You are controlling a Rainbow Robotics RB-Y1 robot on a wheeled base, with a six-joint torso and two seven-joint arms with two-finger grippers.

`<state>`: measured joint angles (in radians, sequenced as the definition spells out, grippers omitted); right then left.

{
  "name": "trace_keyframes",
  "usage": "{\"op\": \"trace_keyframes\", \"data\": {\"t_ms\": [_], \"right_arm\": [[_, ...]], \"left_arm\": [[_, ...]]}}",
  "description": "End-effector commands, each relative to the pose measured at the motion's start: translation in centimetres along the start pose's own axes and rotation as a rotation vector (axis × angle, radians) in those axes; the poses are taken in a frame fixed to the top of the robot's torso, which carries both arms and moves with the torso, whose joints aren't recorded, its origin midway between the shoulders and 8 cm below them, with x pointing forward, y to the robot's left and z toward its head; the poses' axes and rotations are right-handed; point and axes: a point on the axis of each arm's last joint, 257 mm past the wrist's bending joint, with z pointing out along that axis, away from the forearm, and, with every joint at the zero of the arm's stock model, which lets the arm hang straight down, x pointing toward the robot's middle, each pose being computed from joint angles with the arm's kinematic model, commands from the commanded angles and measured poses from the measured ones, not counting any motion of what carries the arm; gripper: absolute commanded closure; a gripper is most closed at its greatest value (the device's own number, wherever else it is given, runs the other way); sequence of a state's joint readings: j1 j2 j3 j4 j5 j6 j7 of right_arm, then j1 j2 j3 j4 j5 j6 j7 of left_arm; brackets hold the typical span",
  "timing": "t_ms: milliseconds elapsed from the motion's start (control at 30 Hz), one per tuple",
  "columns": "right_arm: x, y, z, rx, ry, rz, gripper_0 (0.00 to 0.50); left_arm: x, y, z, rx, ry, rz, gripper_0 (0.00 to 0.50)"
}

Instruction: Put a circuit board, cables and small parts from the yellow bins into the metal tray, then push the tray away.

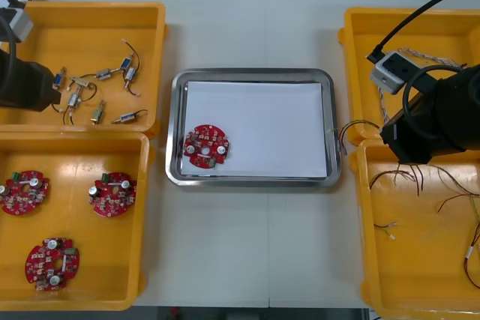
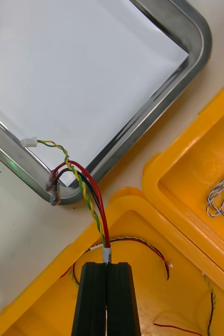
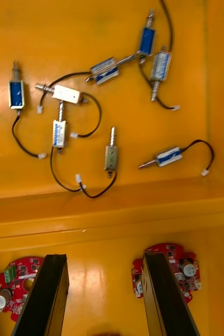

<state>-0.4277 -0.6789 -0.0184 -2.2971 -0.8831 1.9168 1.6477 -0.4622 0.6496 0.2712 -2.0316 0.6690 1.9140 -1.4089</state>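
Right jaws, right-centre of front view, pinched tight on red and yellow cable (image 2: 93,194) well back from its plug. We judge: carry further over white liner (image 1: 255,125) before release, else slips onto surface (image 1: 247,245). Cable: twisted strands plus black lead, white plug, free end over metal tray (image 1: 255,74) corner rim. Left jaws wide apart, empty, upper left.

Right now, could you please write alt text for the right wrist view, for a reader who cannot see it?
The right gripper, shut on a red and yellow cable, holds it above a yellow bin of cables, the cable's white plug reaching over the corner of the white-lined metal tray. A blue and white cable lies in the neighbouring bin.
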Motion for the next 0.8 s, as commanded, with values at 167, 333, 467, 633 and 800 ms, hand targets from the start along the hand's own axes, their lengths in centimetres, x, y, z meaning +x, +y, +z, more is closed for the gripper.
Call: {"op": "trace_keyframes", "data": {"t_ms": [167, 333, 467, 633, 800], "right_arm": [[-3.3, 0.5, 0.9, -0.032, -0.041, -0.295, 0.500], [-4.8, 0.8, 2.1, -0.048, -0.049, -0.395, 0.500], [-6.0, 1.4, 3.2, -0.052, -0.055, -0.450, 0.500], [-7.4, 2.2, 4.1, -0.044, -0.055, -0.508, 0.500], [-8.5, 3.3, 5.0, -0.014, -0.037, -0.590, 0.500]], "left_arm": [[0.4, 5.5, 1.3, -0.069, 0.069, -0.107, 0.088], [-0.6, 6.2, 2.3, -0.071, 0.063, -0.089, 0.088], [-1.6, 5.9, 2.6, -0.069, 0.063, -0.066, 0.088], [-3.1, 4.9, 3.0, -0.082, 0.037, -0.024, 0.096], [-4.8, 3.8, 3.4, -0.067, 0.023, -0.014, 0.103]]}}
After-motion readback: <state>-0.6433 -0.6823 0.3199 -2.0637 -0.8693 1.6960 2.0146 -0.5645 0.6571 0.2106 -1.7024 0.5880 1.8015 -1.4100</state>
